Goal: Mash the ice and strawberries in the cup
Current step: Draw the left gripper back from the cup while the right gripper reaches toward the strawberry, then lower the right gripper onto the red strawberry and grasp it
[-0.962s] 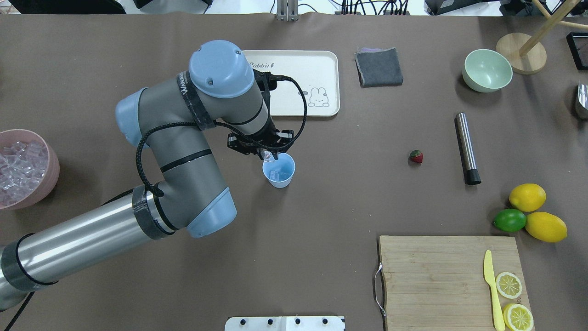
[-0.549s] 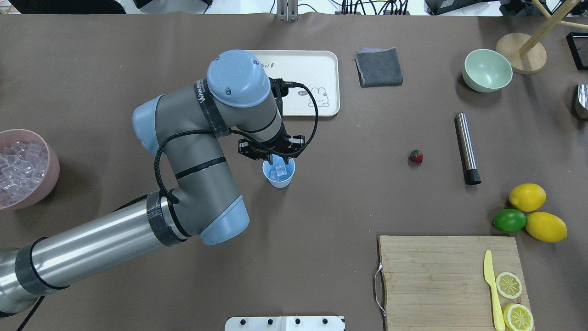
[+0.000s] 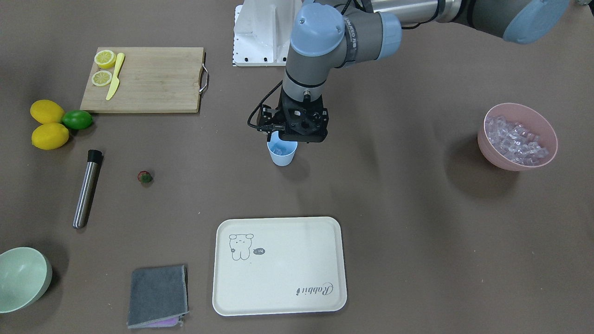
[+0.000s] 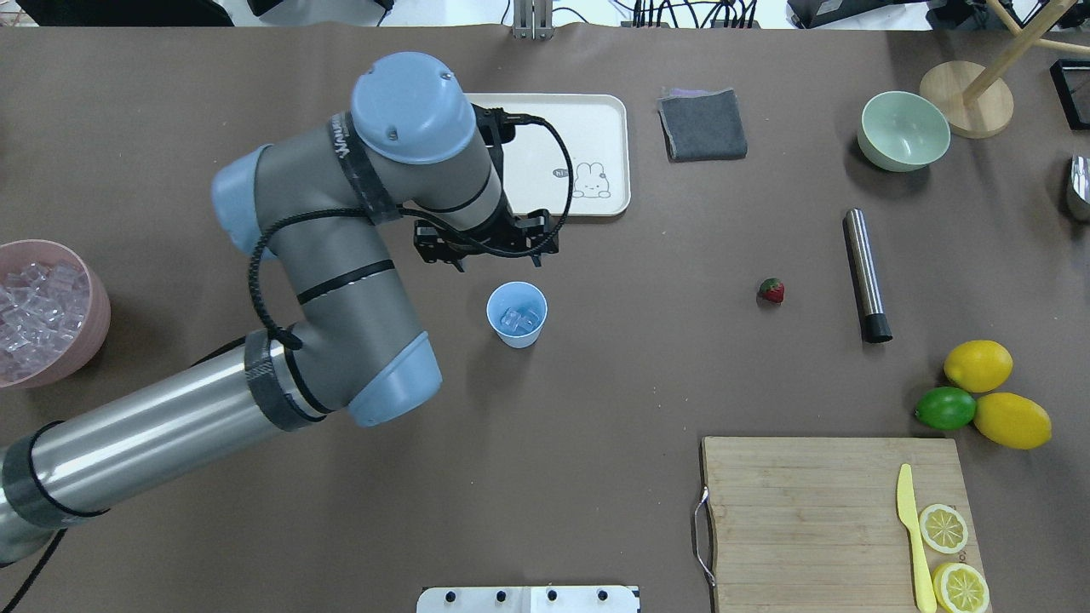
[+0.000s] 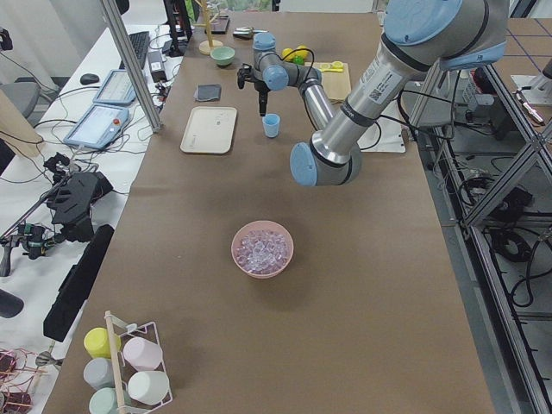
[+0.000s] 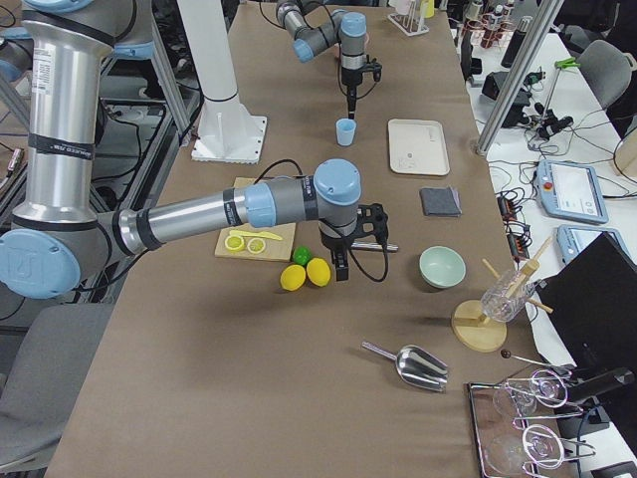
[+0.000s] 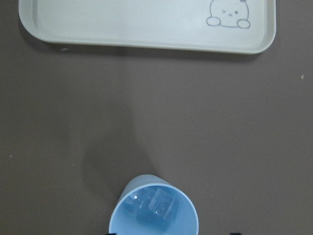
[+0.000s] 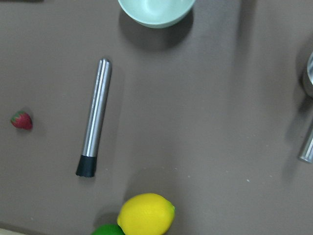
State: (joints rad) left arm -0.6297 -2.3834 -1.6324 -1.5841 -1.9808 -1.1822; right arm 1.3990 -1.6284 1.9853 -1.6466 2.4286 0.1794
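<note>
The light blue cup (image 4: 517, 315) stands upright mid-table with a few clear ice cubes (image 4: 520, 320) inside; the cubes also show in the left wrist view (image 7: 155, 205). My left gripper (image 4: 487, 254) hangs open and empty just above and beyond the cup, with the jaws spread wide to either side of the rim. The strawberry (image 4: 771, 290) lies alone on the table to the cup's right, and it shows in the right wrist view (image 8: 21, 120). My right gripper (image 6: 342, 274) shows only in the exterior right view and at the top edge of the left view, over the lemons; I cannot tell if it is open or shut.
A pink bowl (image 4: 95, 294) of ice sits at the left edge. A cream tray (image 4: 596, 119) lies beyond the cup. A steel muddler (image 4: 866, 274), a pale green bowl (image 4: 903, 129), a grey cloth (image 4: 702, 124), lemons and a lime (image 4: 945, 408), and a cutting board (image 4: 809, 511) are on the right.
My left gripper held an ice cube over the cup, lowered to the cup and let it go. It has since risen and pulled back toward the tray, empty.
</note>
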